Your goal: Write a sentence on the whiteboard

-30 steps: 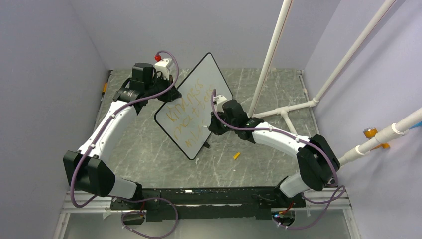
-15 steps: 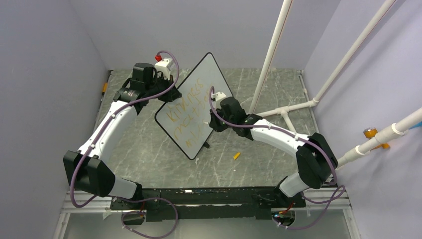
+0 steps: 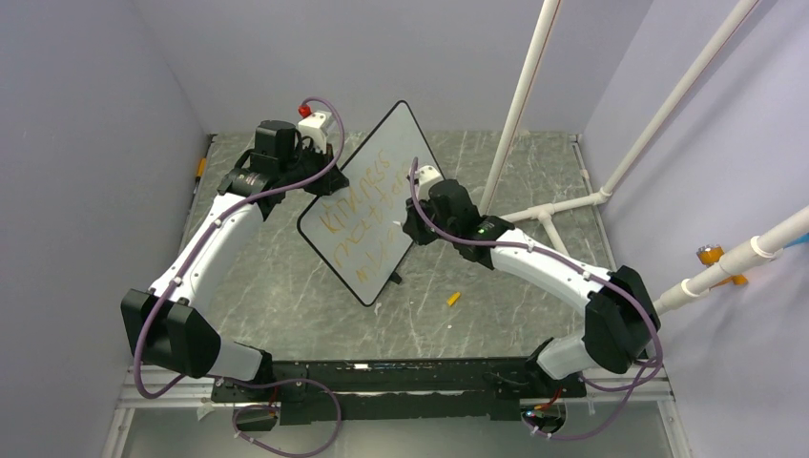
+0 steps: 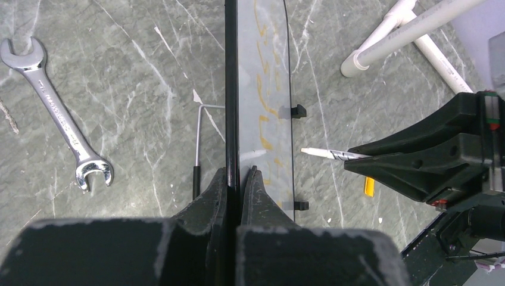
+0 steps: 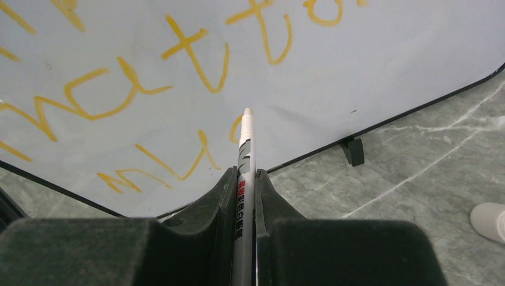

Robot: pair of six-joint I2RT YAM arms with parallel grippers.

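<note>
The right gripper (image 5: 245,176), fingers clamped on a slim silver marker (image 5: 246,140), is now a little farther along the white black-framed whiteboard (image 3: 386,153) beside its orange-yellow sentence (image 3: 367,218), whose edge the left gripper (image 4: 236,176) clamps.

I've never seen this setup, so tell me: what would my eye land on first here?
The whiteboard stands tilted at mid-table, its edge clamped in the left gripper, and carries an orange-yellow sentence in three lines. The right gripper pinches a marker, tip close to the bottom line. A wrench lies on the table on the board's back side.
</note>
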